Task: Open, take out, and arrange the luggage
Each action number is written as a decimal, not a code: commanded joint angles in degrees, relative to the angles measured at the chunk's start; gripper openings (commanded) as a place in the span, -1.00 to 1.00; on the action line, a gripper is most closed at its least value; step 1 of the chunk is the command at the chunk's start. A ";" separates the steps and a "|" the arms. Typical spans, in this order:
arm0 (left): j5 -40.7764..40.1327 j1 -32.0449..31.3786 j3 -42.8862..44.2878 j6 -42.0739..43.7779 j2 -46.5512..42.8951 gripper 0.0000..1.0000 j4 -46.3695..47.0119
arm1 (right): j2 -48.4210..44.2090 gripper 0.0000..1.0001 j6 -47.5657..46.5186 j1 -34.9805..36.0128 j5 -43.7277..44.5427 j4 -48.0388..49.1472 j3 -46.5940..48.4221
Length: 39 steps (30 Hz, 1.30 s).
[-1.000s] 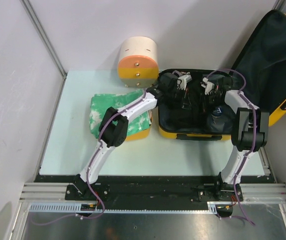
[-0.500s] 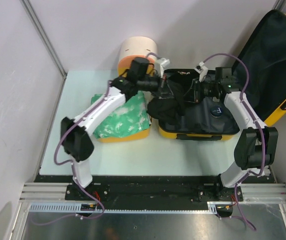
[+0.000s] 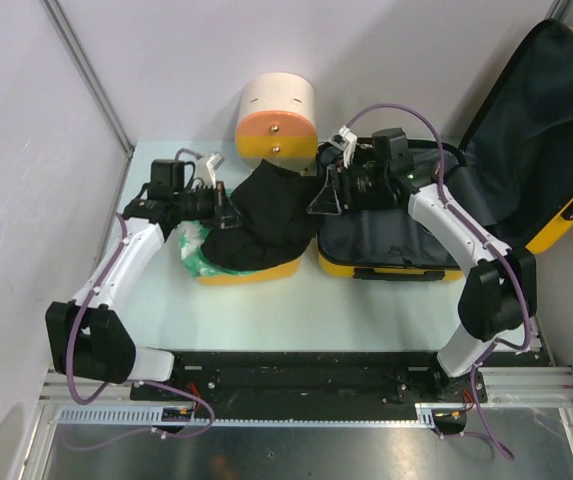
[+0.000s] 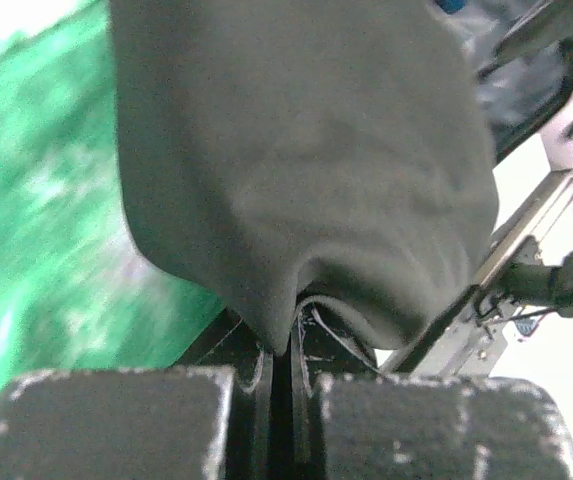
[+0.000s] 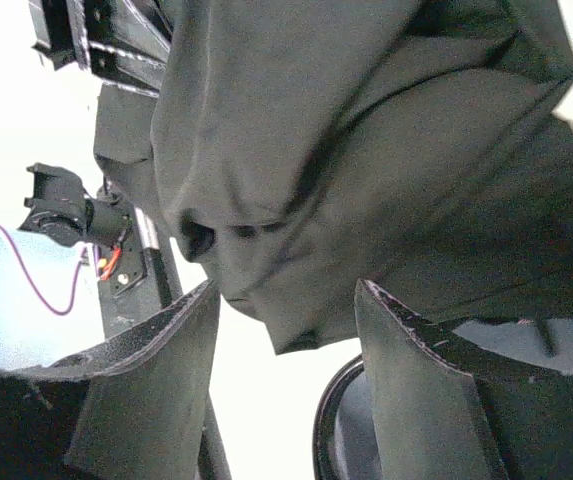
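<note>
The yellow luggage (image 3: 386,268) lies open at the right of the table, its dark-lined lid (image 3: 536,110) leaning back. A black garment (image 3: 266,215) is draped over the smaller yellow tub (image 3: 256,272) to its left. My left gripper (image 3: 224,212) is shut on the garment's left edge. In the left wrist view the cloth (image 4: 296,150) is pinched between the closed jaws (image 4: 284,380). My right gripper (image 3: 324,195) hovers at the luggage's left rim, open. In the right wrist view the garment (image 5: 346,130) hangs just beyond the spread fingers (image 5: 166,380), apart from them.
A green patterned cloth (image 3: 194,255) lies in the yellow tub under the garment, also filling the left of the left wrist view (image 4: 36,230). A cream-and-orange cylindrical container (image 3: 278,118) stands at the back. Walls close in on the left and behind.
My left arm swung left, pulling the black garment out of the luggage and over the tub. My right gripper followed to the luggage's left rim, opened and let go of the garment.
</note>
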 commanded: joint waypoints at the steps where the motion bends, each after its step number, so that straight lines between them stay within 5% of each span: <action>1: -0.85 4.91 -4.76 9.80 -2.52 -1.00 -3.13 | 2.90 0.23 4.79 1.94 3.66 6.03 4.84; 12: -6.39 16.70 -5.21 15.35 -4.45 -1.00 -5.95 | 9.22 0.22 5.42 11.61 9.29 12.37 8.28; 17: -6.66 15.91 -6.00 17.73 -3.66 -1.00 -7.35 | 14.76 0.22 0.78 14.43 14.12 11.33 8.72; 25: -7.36 15.03 -7.31 19.75 -3.39 -0.71 -9.82 | 22.25 0.13 -7.86 15.05 21.42 -0.54 8.72; 30: -5.71 12.22 -9.42 19.85 -5.67 -0.89 -15.08 | 17.33 0.13 -7.16 14.43 17.74 -1.25 9.50; 31: -4.65 11.96 -9.60 19.58 -6.20 -0.80 -15.70 | 16.45 0.15 -6.98 14.34 16.34 -1.60 10.03; 35: -4.45 12.22 -6.19 17.21 -8.67 0.33 -16.93 | 11.89 0.23 -5.49 11.45 14.13 -3.27 13.63; 39: -5.16 15.02 -0.47 14.75 -10.33 0.92 -17.46 | 9.33 0.28 -2.77 3.81 12.63 -3.45 15.92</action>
